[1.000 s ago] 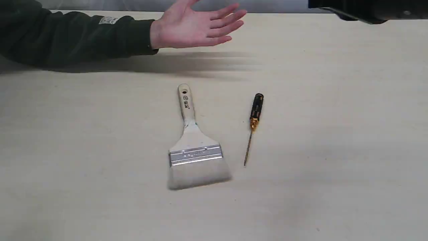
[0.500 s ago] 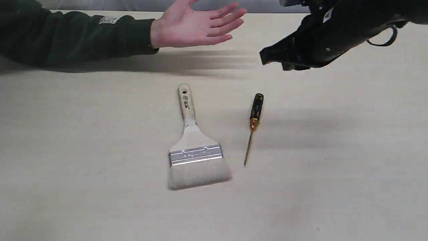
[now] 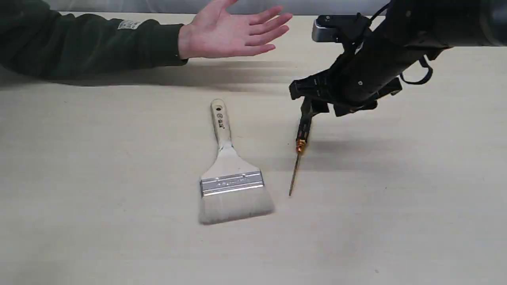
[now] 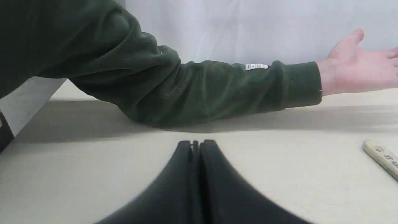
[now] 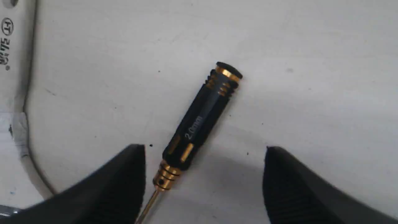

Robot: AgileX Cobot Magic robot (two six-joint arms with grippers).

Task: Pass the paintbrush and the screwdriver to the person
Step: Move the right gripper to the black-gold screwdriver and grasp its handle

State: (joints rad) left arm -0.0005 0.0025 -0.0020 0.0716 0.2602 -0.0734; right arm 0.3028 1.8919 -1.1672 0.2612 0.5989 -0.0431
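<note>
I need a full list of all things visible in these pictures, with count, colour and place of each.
table: one, pale beige, under everything.
paintbrush: one, pale wood, silver ferrule, off-white bristles, flat at table's middle.
screwdriver: one, black and gold, flat beside the paintbrush, not touching.
person's hand: one, bare, dark green sleeve, palm open at the far edge.
left gripper: one, black, jaws shut, facing the sleeve.
right gripper: one, black, jaws open, over the screwdriver's handle.

Right pincer (image 5: 203,150) spread wide above screwdriver (image 5: 199,121) lying flat on table (image 5: 311,62); paintbrush (image 5: 12,62) handle nearby.
</note>
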